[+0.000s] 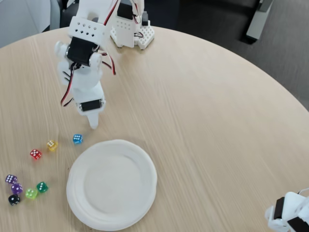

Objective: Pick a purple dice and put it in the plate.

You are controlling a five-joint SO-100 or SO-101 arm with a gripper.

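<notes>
Round and pale, the wooden tabletop [207,121] filled most of the fixed view, with dark floor behind it along the top edge. The white robot arm [84,58] reached down from the upper left of the frame. Red and black wires hung beside it. Its gripper [93,123] pointed down at the tabletop, a little above and to the right of the blue die [77,139]. It held nothing. Its fingers looked pressed together into one white tip, but from this side it was hard to tell for sure.

The plate [112,183] was big, round and white. It sat low in the frame, left of the middle, and nothing lay on it.

Little dice lay to the left of the plate. The blue die was nearest the gripper, just above the plate's upper left rim. The yellow die [51,145] and the red die [35,154] were further left. Lower down, near the left edge, was a small bunch of dice. Two of them were purple. One purple dice [11,179] showed white dots, and another purple die [17,188] sat just below it. The black die [14,199], a light green die [31,193] and a dark green die [42,187] were close by.

A second white robot part [289,215] peeked in at the lower right corner.
</notes>
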